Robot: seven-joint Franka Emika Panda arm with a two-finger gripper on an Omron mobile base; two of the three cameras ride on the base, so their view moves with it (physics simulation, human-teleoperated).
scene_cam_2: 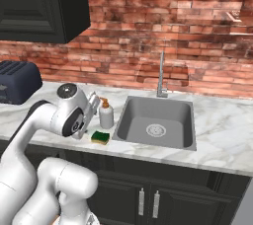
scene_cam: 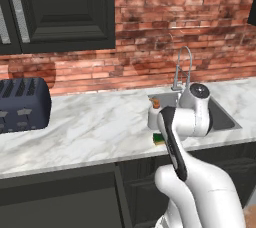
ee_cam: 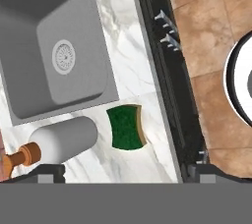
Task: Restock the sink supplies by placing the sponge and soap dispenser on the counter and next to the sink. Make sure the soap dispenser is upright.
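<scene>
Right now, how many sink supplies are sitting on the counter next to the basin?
2. The soap dispenser stands upright on the counter just left of the sink; the sponge lies flat in front of it, near the counter's front edge.

Dark toaster (scene_cam: pixel 22 104) at the far left, below a dark wall cabinet (scene_cam: pixel 65 9) on red brick wall (scene_cam_2: pixel 173 36).

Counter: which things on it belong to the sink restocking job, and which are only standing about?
For the job: sponge, soap bottle, sink, counter.
Not for the job: toaster, faucet.
</scene>
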